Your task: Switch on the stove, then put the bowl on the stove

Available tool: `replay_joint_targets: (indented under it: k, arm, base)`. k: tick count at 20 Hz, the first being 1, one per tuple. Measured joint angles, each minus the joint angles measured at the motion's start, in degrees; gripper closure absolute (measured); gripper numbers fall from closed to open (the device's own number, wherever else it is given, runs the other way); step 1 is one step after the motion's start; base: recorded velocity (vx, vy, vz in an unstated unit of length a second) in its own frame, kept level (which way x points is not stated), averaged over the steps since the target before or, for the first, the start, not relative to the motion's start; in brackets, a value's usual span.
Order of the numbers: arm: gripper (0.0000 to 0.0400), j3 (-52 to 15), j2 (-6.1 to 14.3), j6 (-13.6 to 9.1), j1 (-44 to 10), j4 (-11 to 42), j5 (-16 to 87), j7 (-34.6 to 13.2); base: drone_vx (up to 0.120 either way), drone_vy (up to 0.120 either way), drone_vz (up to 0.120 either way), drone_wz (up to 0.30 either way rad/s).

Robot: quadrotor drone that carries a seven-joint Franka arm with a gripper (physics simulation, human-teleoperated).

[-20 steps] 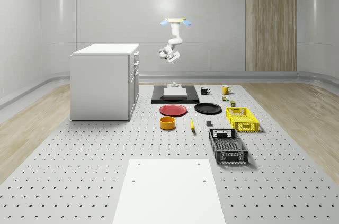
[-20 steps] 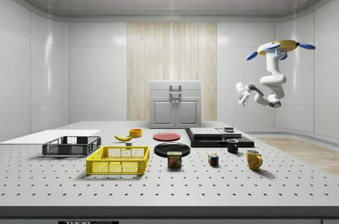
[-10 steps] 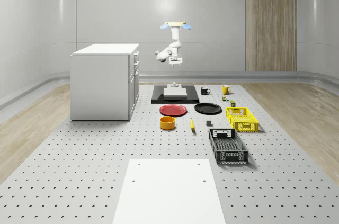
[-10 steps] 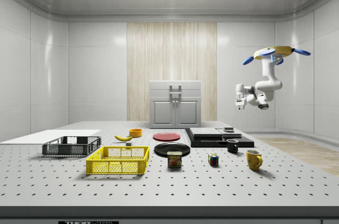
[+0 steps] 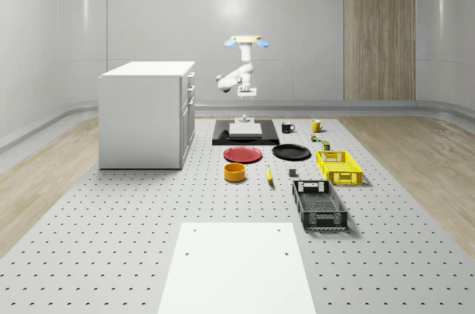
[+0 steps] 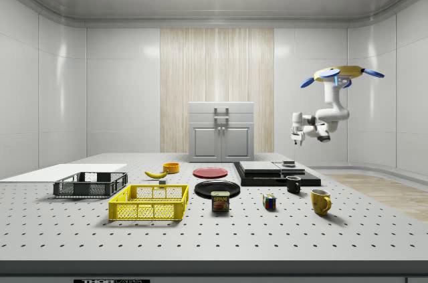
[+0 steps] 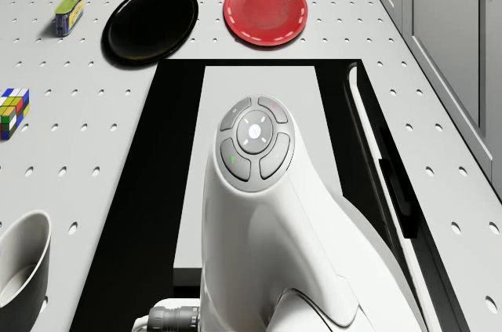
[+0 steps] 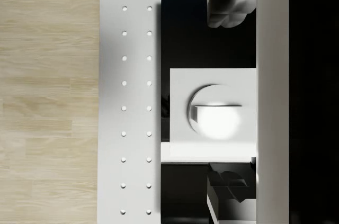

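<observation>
Drone [image 6: 340, 74] hovers above far end of stove [image 5: 245, 133] — hand [image 6: 296, 137] hangs over knob [image 8: 216, 112], fingers [image 8: 229, 2] spread, holding nothing. Bowl [image 5: 234, 172] on desk [image 5: 148, 210] near red plate [image 5: 243, 154].

Arm [image 7: 267, 214] above stove [image 7: 165, 191]; what looks like a mug [image 7: 20, 265] nearby.

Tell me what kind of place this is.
Likely a simulated robotics test lab, not a real kitchen: a perforated table holds a stove, a cabinet and scattered props such as a yellow crate, while the drone hovers over the stove.
</observation>
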State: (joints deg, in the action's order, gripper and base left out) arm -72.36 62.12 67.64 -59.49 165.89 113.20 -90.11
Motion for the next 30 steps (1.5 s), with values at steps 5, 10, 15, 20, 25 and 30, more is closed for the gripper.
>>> replay_joint_targets:
  k: [5,10,15,20,25,30]
  arm:
    - [0.0000,-0.7,1.6,1.1,-0.9,-0.1,-0.7,-0.8]
    - [0.0000,-1.3,3.1,2.4,-1.6,-0.2,-1.5,-1.4]
    - [0.0000,-1.8,4.6,3.7,-2.2,-0.3,-2.2,-1.9]
    - [0.0000,-2.2,6.0,4.9,-2.6,-0.4,-2.9,-2.4]
    - [0.0000,-2.6,7.3,6.2,-3.1,-0.5,-3.6,-2.8]
    - [0.0000,-2.9,8.6,7.4,-3.5,-0.6,-4.3,-3.1]
  base:
    - [0.120,0.000,-0.120,0.000]
    - [0.120,0.000,-0.120,0.000]
    - [0.120,0.000,-0.040,0.000]
    - [0.032,-0.040,0.000,0.000]
    - [0.000,0.000,-0.088,0.000]
    - [0.000,0.000,-0.120,0.000]
